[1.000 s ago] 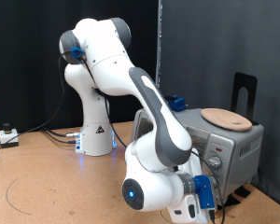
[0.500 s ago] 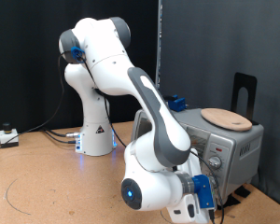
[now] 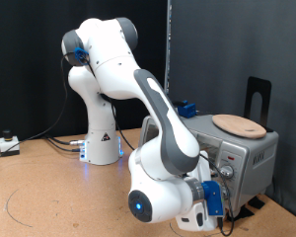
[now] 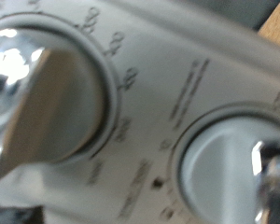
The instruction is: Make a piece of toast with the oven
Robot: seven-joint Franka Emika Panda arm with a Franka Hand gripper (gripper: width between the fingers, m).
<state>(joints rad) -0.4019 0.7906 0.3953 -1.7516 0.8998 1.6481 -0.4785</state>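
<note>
The silver-grey oven stands at the exterior view's right, and its door is hidden behind my arm. My gripper is pressed close to the oven's knob panel, its fingers hidden by the wrist. The wrist view is blurred and very close: it shows a large dial with temperature marks around it and a second dial beside it. I cannot make out my fingers there. The piece of toast is out of view.
A round light wooden board lies on top of the oven. A black stand rises behind it. The robot base stands on the brown table, with cables and a white box at the exterior view's left.
My hand has shifted slightly upward along the knob panel. Nothing else has moved.
</note>
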